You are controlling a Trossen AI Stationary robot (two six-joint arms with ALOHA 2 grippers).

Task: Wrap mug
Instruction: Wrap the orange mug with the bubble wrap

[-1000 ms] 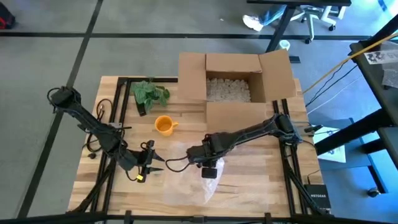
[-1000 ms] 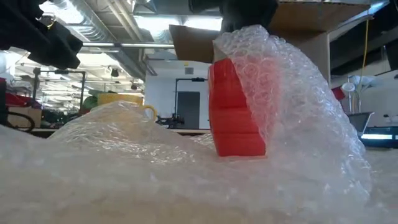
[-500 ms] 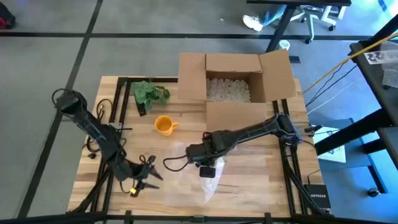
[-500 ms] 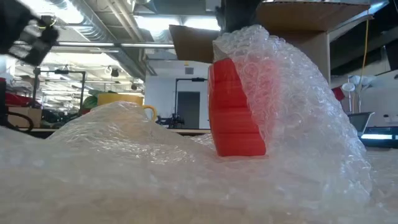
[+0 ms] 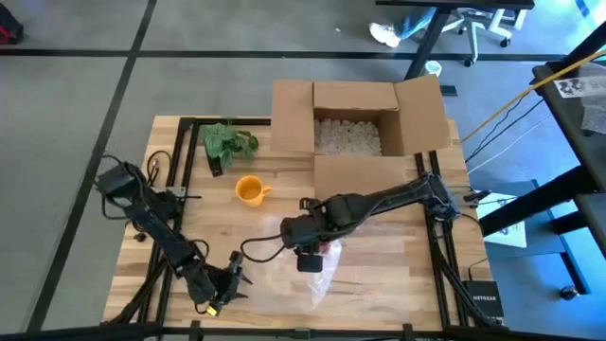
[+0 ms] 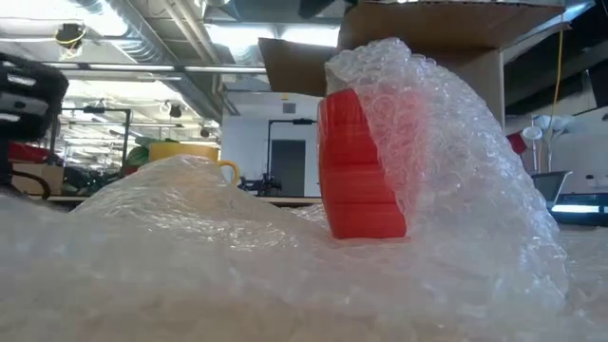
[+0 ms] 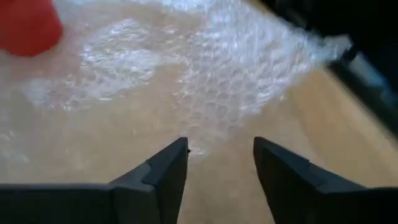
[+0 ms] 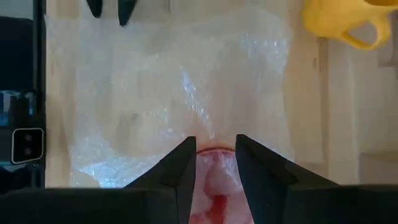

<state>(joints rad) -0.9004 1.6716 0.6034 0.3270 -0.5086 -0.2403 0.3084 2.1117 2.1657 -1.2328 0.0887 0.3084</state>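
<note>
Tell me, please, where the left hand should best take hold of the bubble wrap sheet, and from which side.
Probably the loose flat edge of the bubble wrap nearest the left hand, coming in low from the table's left front corner. There the sheet lies thin on the wood, clear of the red mug and the right hand, so the open fingers could slide around it.

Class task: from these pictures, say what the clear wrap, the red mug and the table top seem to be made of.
Wrap: clear plastic bubble wrap, small air cells visible. Red mug: probably smooth plastic or glazed ceramic; unclear. Table top: pale wood planks, grain showing.
</note>
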